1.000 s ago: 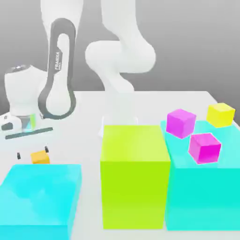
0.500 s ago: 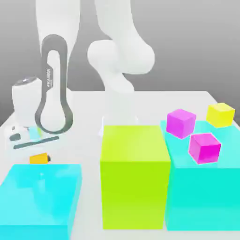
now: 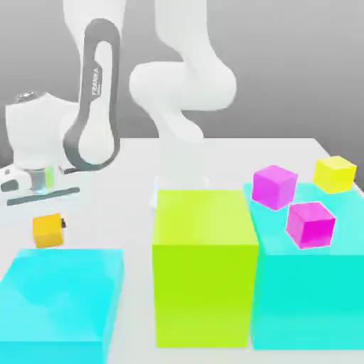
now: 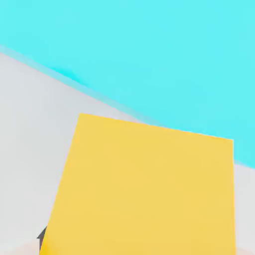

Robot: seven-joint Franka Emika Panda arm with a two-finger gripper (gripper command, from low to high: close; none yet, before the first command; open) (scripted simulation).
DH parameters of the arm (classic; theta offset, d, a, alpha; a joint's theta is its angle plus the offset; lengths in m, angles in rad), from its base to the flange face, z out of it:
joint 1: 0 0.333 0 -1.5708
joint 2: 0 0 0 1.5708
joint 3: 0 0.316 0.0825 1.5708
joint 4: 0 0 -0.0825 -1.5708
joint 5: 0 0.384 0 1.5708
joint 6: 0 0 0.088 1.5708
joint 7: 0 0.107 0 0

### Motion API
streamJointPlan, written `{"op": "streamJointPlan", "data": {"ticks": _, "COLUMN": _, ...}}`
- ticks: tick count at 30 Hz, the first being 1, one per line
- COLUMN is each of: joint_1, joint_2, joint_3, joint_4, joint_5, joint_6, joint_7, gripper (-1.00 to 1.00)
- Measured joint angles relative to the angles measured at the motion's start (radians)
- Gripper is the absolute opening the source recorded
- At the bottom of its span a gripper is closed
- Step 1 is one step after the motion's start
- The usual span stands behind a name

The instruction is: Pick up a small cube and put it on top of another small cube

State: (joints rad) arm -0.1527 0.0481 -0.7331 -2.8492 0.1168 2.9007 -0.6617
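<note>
The small cube point(image 3: 47, 232), plain orange, hangs just above the table behind the low cyan block point(image 3: 60, 302) at the exterior view's left. My gripper point(image 3: 48, 226) is shut on it, reaching down from the white hand point(image 3: 35, 181), with a dark fingertip point(image 3: 64, 224) at the cube's side. In the hand view the small cube point(image 4: 144, 194) sits close up, with the cyan block point(image 4: 149, 60) beyond it. A lighter yellow small cube point(image 3: 335, 173) rests on the tall cyan block point(image 3: 306, 298) at the right.
Two magenta cubes point(image 3: 274, 186) point(image 3: 310, 224) also sit on the tall cyan block. A big lime block point(image 3: 205, 263) stands in the middle, between the two cyan blocks. The white arm base point(image 3: 181, 106) rises behind it on the grey table point(image 3: 128, 178).
The gripper dropped onto the orange cube, shut on it, and has now lifted it off the table, shifting slightly to the exterior view's left.
</note>
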Motion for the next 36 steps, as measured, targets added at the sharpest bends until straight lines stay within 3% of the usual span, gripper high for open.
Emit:
{"op": "streamJointPlan", "data": {"ticks": 8, "joint_1": -0.032, "joint_2": -0.095, "joint_3": 0.005, "joint_4": -0.023, "joint_5": -0.213, "joint_6": -0.059, "joint_7": 0.149, "gripper": -1.00}}
{"op": "streamJointPlan", "data": {"ticks": 25, "joint_1": 0.452, "joint_2": -0.506, "joint_3": 0.395, "joint_4": 0.212, "joint_5": -0.297, "joint_6": -0.648, "joint_7": -0.351, "gripper": -1.00}}
{"op": "streamJointPlan", "data": {"ticks": 33, "joint_1": 0.743, "joint_2": -0.670, "joint_3": 0.553, "joint_4": 0.271, "joint_5": -0.261, "joint_6": -0.908, "joint_7": -0.648, "gripper": -1.00}}
{"op": "streamJointPlan", "data": {"ticks": 36, "joint_1": 0.805, "joint_2": -0.670, "joint_3": 0.564, "joint_4": 0.237, "joint_5": -0.234, "joint_6": -0.903, "joint_7": -0.712, "gripper": -1.00}}
